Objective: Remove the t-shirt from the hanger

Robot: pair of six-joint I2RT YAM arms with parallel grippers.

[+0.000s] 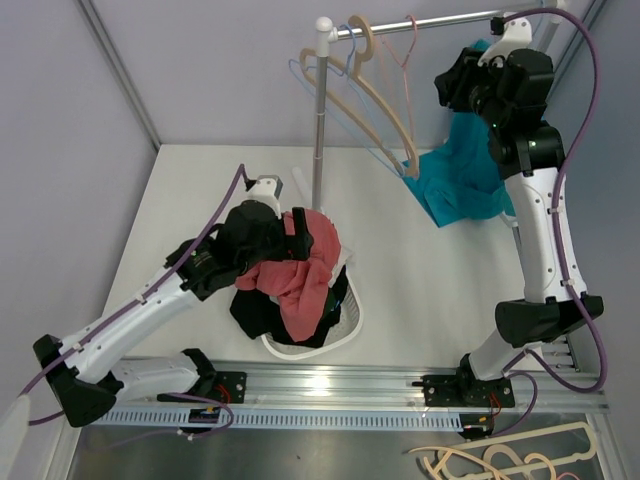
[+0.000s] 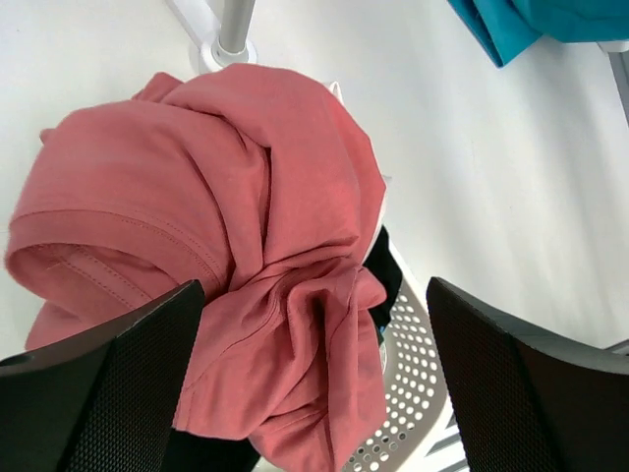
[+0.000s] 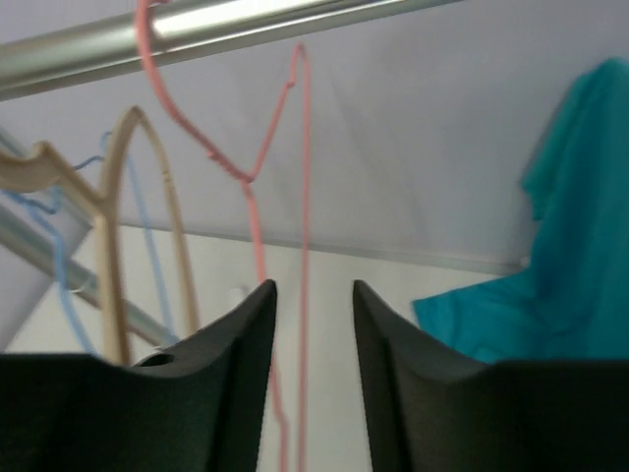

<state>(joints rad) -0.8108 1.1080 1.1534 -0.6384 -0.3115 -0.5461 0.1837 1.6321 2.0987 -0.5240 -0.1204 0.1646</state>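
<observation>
A teal t-shirt (image 1: pixel 462 180) hangs at the right end of the rail (image 1: pixel 430 22); its hanger is hidden behind my right arm. It also shows in the right wrist view (image 3: pixel 580 275). My right gripper (image 1: pixel 450 85) is open up by the rail, just left of the teal shirt. In its wrist view, the thin pink wire hanger (image 3: pixel 251 177) hangs beyond the fingertips, untouched. My left gripper (image 2: pixel 314 287) is open wide over a red t-shirt (image 2: pixel 226 197) heaped in the white basket (image 2: pixel 418 393).
A beige hanger (image 1: pixel 385 100) and a blue wire hanger (image 1: pixel 340 110) hang bare on the rail left of the pink one. The rack pole (image 1: pixel 319 130) stands behind the basket (image 1: pixel 345 325), which also holds dark clothes. Loose hangers (image 1: pixel 500 460) lie at the front right.
</observation>
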